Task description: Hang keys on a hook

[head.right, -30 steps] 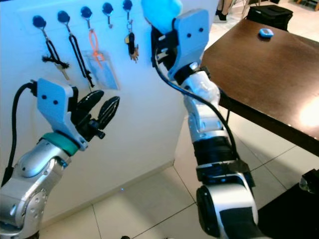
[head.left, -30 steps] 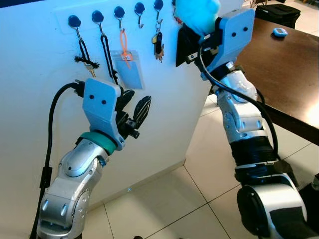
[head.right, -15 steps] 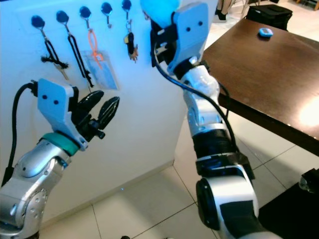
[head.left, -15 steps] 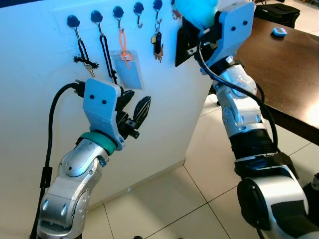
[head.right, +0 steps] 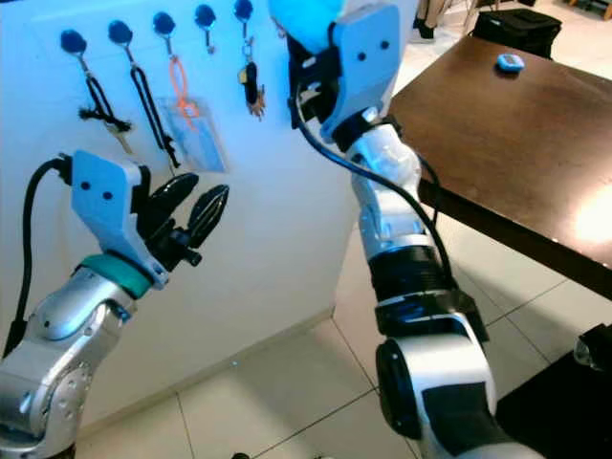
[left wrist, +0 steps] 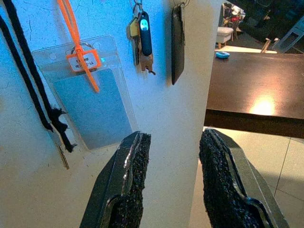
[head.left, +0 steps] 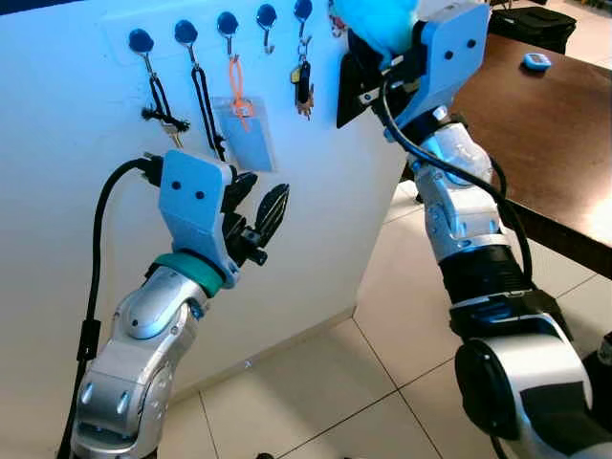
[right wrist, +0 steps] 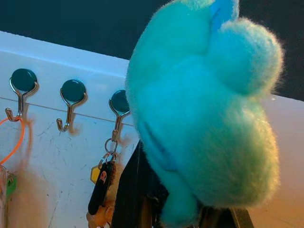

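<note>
Up along the top of the left eye view, five round dark hooks sit in a row on the white wall: two carry black cords, one an orange tie with a clear badge holder, one is bare, and one holds a bunch of keys. At lower left the left gripper hovers near the wall below the badge, fingers parted with nothing between them. At upper centre the right gripper is raised by the wall beside the keys; a fluffy turquoise plush and a flat black case cover its fingers, so their state cannot be told. A brown table fills the right side. From the left wrist, the two black fingers stand apart under the badge holder, keys and case. From the right wrist, three hooks show, while the plush hides the gripper and is to the right of the keys.
</note>
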Tool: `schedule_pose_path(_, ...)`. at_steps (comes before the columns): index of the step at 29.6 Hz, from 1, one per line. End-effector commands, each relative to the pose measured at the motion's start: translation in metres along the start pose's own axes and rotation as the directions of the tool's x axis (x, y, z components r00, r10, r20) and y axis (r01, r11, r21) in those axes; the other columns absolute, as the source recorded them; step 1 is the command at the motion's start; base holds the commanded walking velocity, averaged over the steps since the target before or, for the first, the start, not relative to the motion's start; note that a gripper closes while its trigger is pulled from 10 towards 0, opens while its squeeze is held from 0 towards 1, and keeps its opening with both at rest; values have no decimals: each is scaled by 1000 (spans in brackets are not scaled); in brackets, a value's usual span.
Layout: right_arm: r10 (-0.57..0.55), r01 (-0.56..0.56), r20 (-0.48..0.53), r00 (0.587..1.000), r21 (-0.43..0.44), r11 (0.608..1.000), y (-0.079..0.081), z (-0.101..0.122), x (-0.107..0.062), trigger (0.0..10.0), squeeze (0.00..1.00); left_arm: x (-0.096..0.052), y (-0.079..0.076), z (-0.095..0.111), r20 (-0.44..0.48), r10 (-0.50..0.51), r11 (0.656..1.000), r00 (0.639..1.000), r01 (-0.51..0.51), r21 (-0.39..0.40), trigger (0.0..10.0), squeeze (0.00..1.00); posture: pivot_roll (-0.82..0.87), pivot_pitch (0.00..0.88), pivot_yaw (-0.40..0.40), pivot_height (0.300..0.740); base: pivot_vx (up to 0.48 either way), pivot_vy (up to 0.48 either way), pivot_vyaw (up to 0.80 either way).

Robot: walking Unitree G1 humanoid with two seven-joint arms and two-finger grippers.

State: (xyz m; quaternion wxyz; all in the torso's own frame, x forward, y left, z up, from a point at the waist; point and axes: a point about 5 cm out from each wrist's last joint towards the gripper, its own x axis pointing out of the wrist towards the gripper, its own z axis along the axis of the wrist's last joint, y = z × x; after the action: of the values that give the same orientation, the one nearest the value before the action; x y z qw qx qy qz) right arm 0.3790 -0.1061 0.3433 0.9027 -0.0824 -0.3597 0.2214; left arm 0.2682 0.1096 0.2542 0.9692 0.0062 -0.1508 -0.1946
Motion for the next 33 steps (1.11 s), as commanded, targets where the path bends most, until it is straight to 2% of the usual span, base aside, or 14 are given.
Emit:
schedule_pose_path(1,1,-1,26,1000,4,1000,-1,4,3,10000,0,-1,-1,-2,-8,-4,1000,1000,4,2,10000,0,-45,102,83,740,0,0,0)
schedule_pose_path(12,-20,20,27,999,-16,1000,-9,5,-1,10000,0,0,-1,-2,-8,-9,1000,1000,9,4,10000,0,-46,96,90,740,0,0,0)
schedule_pose_path(17,-36,36,-2,999,-24,999,-14,-2,-4,10000,0,0,0,-1,-9,-11,1000,1000,11,7,10000,0,-43,98,94,740,0,0,0)
schedule_pose_path(26,-31,31,-33,999,-6,1000,-11,-10,-4,10000,0,0,0,-1,-12,-12,1000,1000,12,9,10000,0,-41,100,94,740,0,0,0)
schedule_pose_path(33,7,-6,-25,1000,20,1000,-1,-9,4,10000,0,-2,0,-1,-13,-6,1000,1000,6,10,10000,0,-30,108,89,740,0,0,0)
